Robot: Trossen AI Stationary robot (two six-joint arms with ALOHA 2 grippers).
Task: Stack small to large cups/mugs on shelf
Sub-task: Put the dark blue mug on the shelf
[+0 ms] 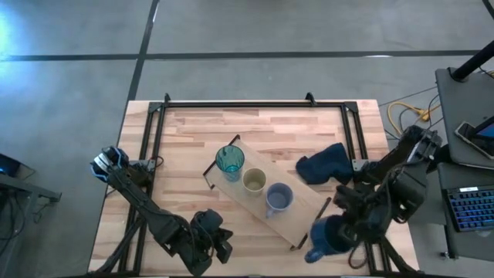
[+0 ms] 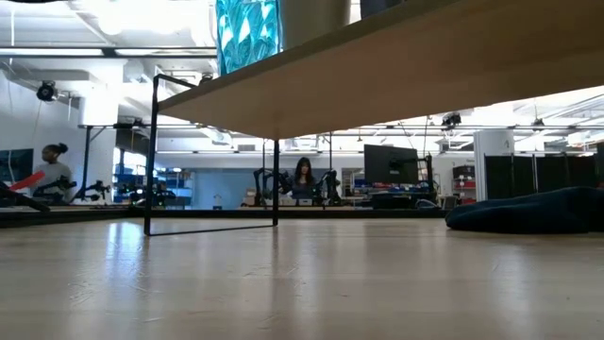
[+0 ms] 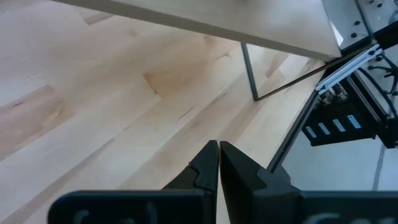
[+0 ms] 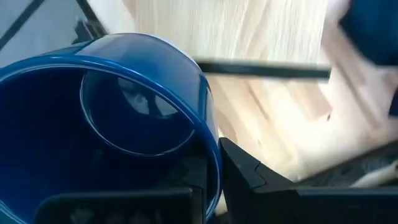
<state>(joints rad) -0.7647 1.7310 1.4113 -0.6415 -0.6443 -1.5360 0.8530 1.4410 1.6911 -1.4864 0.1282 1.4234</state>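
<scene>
The shelf point(image 1: 305, 220) lies aslant across the table's middle. On it stand in a row the teal tumbler point(image 1: 229, 161), the olive cup point(image 1: 254, 181) and the periwinkle cup point(image 1: 278, 198). My right gripper point(image 1: 345, 232) is shut on the navy mug point(image 1: 327, 235), just off the shelf's near right end. My left gripper point(image 1: 214, 245) is shut and empty near the table's front edge, in front of the shelf. The low view shows the shelf's underside point(image 2: 396, 66) and the tumbler point(image 2: 247, 33) above it; the mug is hidden there. My right gripper holds the navy mug by its rim wall point(image 4: 210, 146), one finger inside the mug and one finger point(image 4: 249, 174) outside. The fingers come at it from the open side, from the table's right. The mug is clear of the table.
A dark blue cloth point(image 1: 324, 164) lies bunched on the table right of the shelf, also in the low view point(image 2: 528, 210). Dark metal frame bars point(image 1: 231, 103) run along the table's far and side edges. People stand in the room beyond the table.
</scene>
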